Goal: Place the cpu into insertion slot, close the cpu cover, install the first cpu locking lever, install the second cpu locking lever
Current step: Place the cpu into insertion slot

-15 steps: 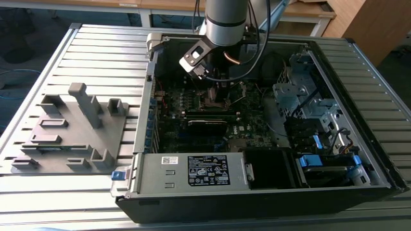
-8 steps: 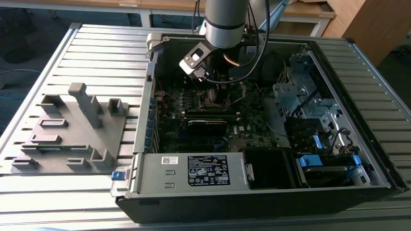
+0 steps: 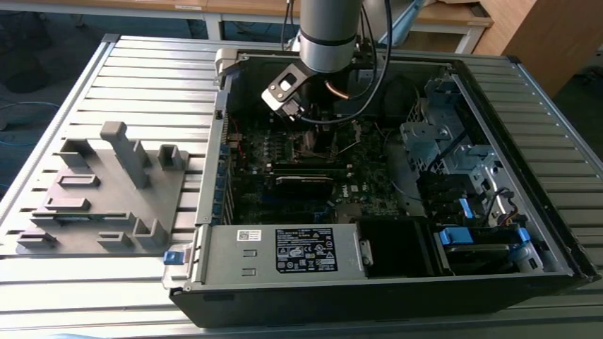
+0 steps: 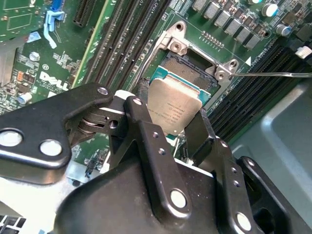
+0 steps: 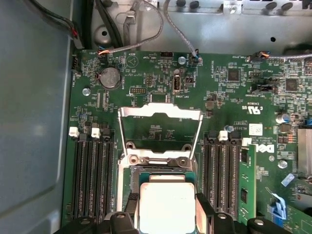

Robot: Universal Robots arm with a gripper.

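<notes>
One gripper (image 4: 170,124) clamped on one cpu (image 4: 173,105), two fingers (image 4: 142,134) gripping, one insertion slot (image 4: 194,64) beneath, one cpu cover (image 5: 161,112) raised.

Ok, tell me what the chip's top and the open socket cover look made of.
The flat square silver-grey cpu: top looks like dull metal, with a soft matte sheen. The open square silver cpu cover: seemingly thin stamped steel, shiny, with bright glints along its edges.
</notes>
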